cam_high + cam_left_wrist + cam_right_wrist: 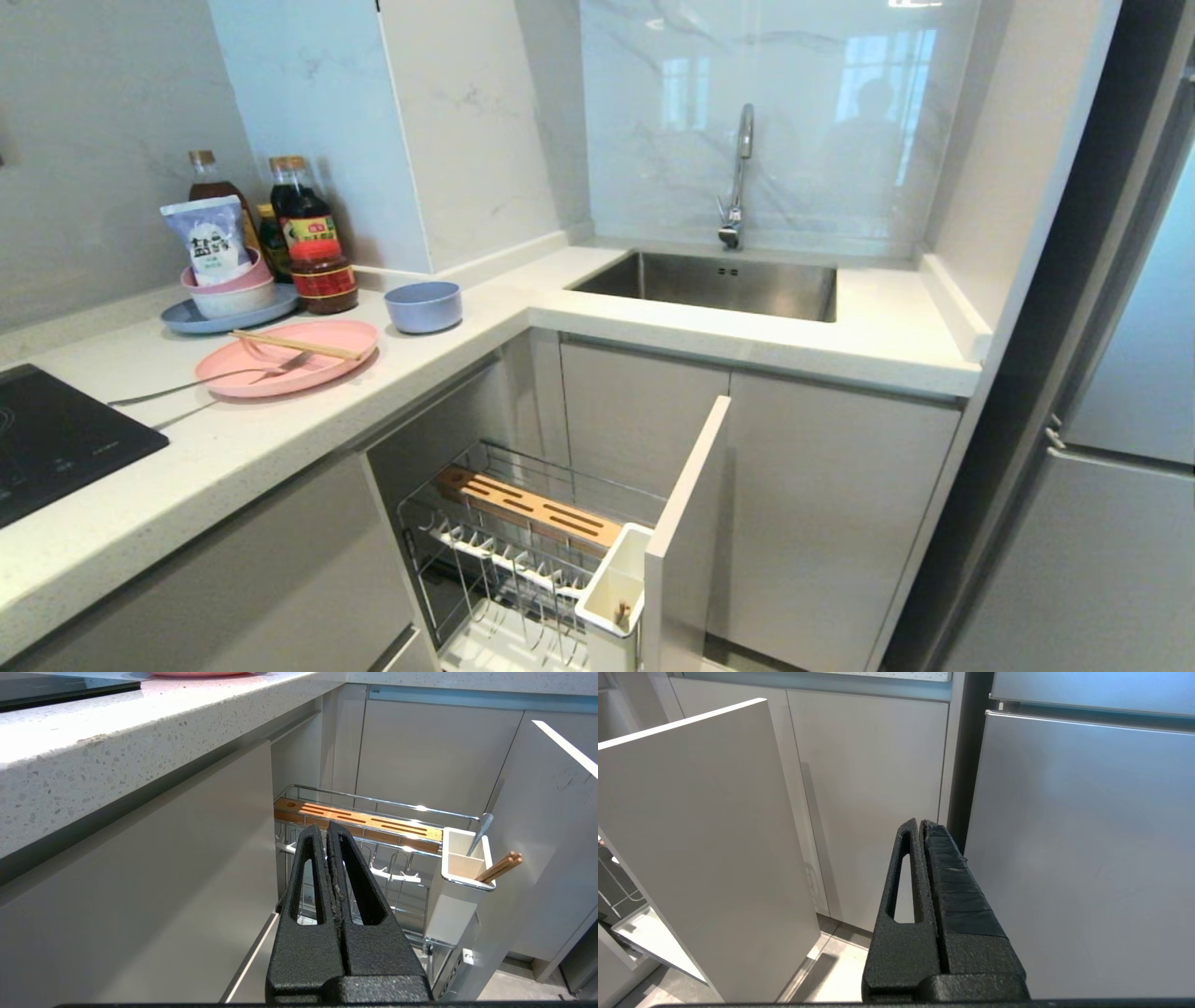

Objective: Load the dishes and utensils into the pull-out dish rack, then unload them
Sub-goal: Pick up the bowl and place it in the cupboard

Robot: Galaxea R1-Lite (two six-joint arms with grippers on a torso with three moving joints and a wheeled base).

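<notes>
Left gripper [329, 835], jaws pressed together and holding nothing, hangs low beside the cabinet fronts, below the counter [280, 429] edge and pointing toward the rack [355, 858]; right gripper [922, 830], likewise closed and empty, is parked low facing the cabinet door and the fridge [1087, 835], further from the work. Neither arm shows in the head view. The rack stands pulled out, its prongs bare, with the wooden strip [527, 507] along its far side and the white cup [611, 590] against the door front [686, 532]. The wrist view shows chopstick ends and a metal handle already leaning in that cup. On the counter, above and to the robot's left of the rack, lies the pink plate [322, 369], with the chopsticks [297, 344] laid across it and the fork [210, 378] resting on it, handle running off the rim toward the hob [56, 439]; the fork lies roughly along the counter, the chopsticks more across it. The blue bowl [424, 306] sits just beside the plate, nearer the sink [719, 285]. Judged from this layout, loading has not begun, and the left arm is the nearer: it must rise above the counter edge to reach the dishes
</notes>
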